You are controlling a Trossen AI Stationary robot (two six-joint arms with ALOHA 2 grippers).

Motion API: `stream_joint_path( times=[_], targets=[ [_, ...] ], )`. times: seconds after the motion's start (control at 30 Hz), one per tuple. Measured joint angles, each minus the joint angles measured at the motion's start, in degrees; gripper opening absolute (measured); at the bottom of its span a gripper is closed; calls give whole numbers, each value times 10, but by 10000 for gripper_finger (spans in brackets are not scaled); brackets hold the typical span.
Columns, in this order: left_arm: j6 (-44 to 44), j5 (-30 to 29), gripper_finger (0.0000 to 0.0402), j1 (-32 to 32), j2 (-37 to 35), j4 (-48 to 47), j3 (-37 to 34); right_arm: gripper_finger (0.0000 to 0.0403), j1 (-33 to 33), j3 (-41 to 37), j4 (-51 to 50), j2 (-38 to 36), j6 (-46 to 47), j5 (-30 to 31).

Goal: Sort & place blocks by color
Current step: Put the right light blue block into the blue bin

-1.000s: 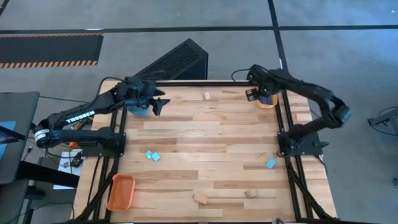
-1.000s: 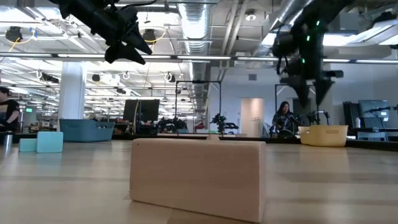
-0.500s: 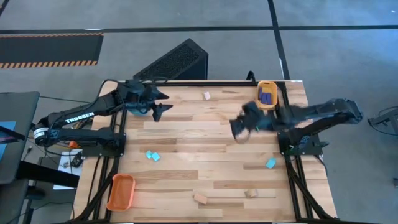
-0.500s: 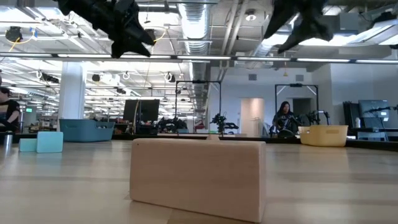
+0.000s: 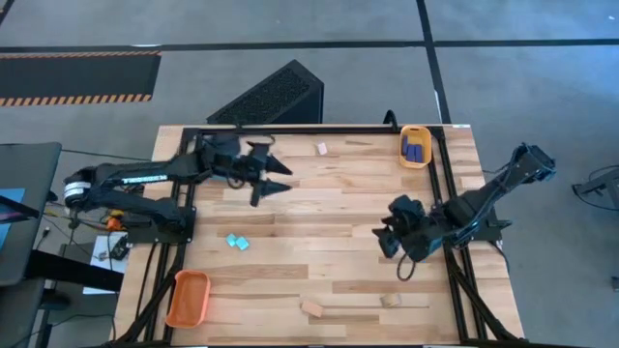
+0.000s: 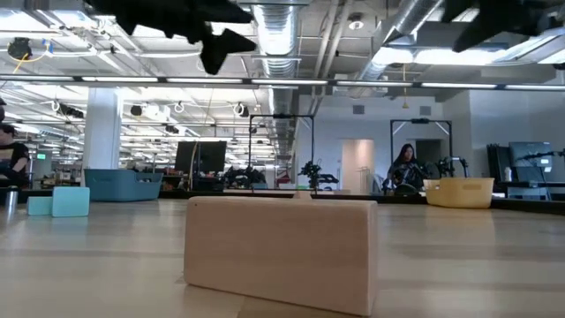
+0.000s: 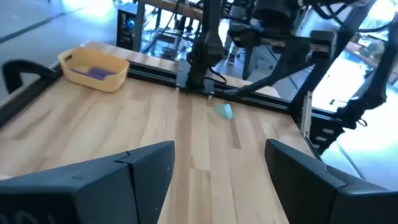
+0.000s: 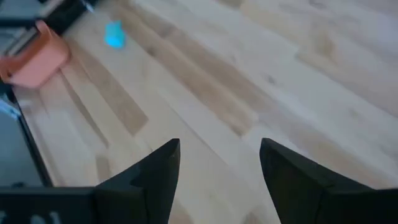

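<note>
The left arm stretches rightward across the far-left part of the surface, its end effector (image 5: pixel 274 180) spread wide and empty; the right arm folds low over the right side. Its end effector (image 5: pixel 395 253) is parted, nothing between the fingers (image 8: pixel 155 171).

Trays: three – yellow-orange tray (image 5: pixel 416 147), orange tray (image 5: pixel 188 298), blue tray. Cyan blocks (image 5: pixel 237 242): three seen. Tan blocks (image 5: pixel 312 309): three. Dark blue blocks (image 5: pixel 416 150): in yellow-orange tray, count unclear.

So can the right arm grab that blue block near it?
Probably yes. The right gripper is open and empty, over bare table about where that cyan block lay; nothing seems to block it.
</note>
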Motion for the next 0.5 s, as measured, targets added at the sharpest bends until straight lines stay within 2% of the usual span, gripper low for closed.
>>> stream_joint_path(
  times=[0.13,0.23,0.33,0.5],
  targets=[
    [-49,-72,240,-43,43,69,0,225,13,-18,-23,-14,19,-20],
    [-65,-97,240,-65,61,133,0,210,19,-69,8,-38,36,-45],
    [-67,-113,240,-75,67,181,0,197,29,-146,114,-67,46,-73],
    [-96,-119,240,-76,51,212,0,179,38,-264,367,-113,41,-146]
  ],
)
